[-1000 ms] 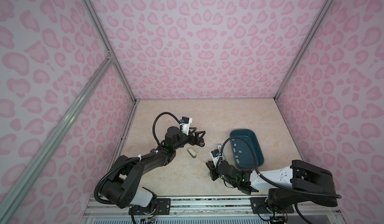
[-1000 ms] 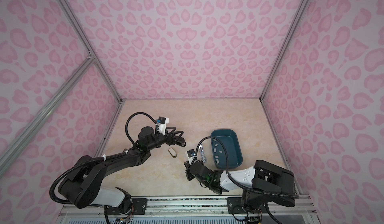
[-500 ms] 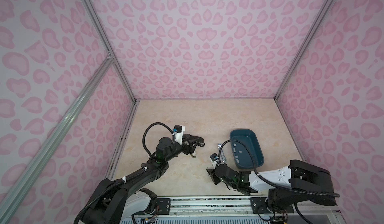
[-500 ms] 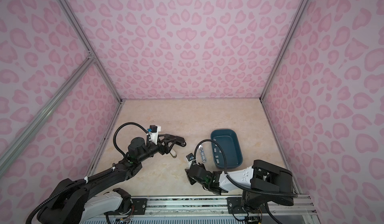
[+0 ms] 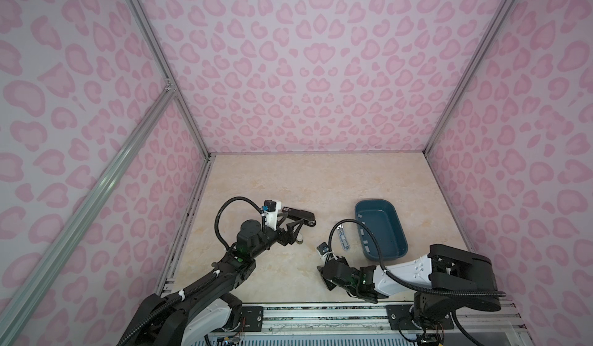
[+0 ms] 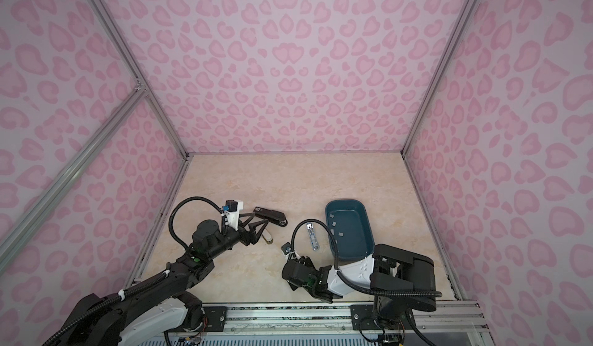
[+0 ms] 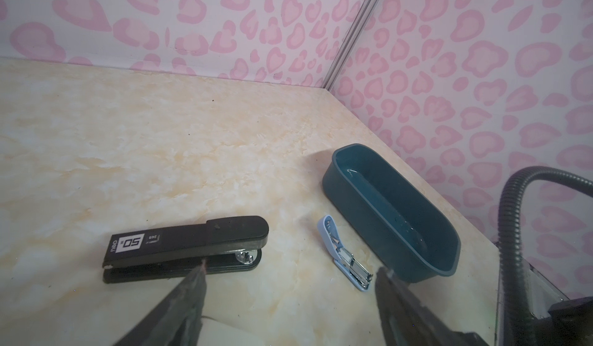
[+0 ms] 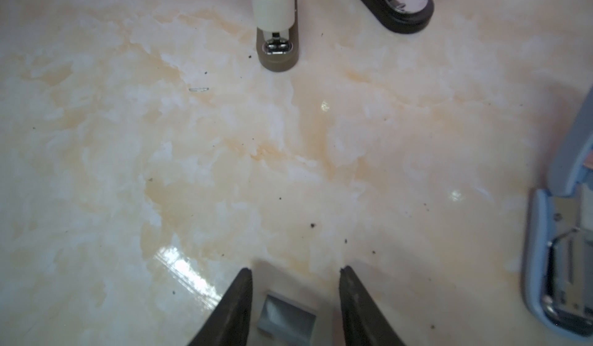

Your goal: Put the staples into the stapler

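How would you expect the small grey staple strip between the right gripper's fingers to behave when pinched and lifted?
The staple strip looks low and flat on the glossy table, so it is probably light and may skid if nudged. Small against the right gripper, it could twist or slip in a pinch.

Black stapler (image 7: 186, 248), lower left of the left wrist view: the white label (image 7: 130, 244) on its top cover reads "50", upside down as seen. Small print beside it reads "24/6". The brand word at the label's edge appears to read "deli".
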{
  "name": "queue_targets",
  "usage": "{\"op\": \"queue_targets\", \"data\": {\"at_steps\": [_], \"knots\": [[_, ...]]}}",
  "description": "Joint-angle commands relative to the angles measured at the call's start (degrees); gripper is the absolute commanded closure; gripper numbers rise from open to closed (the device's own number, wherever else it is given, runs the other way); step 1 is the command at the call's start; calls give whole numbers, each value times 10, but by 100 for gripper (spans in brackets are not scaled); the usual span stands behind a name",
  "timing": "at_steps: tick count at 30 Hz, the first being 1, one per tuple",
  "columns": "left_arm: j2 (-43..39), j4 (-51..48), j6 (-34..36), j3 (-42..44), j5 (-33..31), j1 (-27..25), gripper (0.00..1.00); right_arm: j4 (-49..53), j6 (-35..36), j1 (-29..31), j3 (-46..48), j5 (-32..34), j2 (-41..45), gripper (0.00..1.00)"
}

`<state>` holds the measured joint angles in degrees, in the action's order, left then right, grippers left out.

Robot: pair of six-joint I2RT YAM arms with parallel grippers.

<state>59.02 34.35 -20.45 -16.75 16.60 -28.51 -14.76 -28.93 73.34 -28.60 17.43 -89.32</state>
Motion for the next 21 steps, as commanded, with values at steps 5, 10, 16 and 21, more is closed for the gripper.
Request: {"op": "queue_targets", "data": {"at_steps": [5,10,16,21], "knots": [[9,9,8,5,-4,0,17,11,-20,8,27,-47,35,53],[0,10,7,10,-9,0,17,-44,-34,15,49,-91,44,54],[-18,1,10,15,-15,1,17,-85,-26,16,56,-104,48,63],[-35,-2,10,22,-22,0,17,-81,-20,5,64,-95,76,67]]}}
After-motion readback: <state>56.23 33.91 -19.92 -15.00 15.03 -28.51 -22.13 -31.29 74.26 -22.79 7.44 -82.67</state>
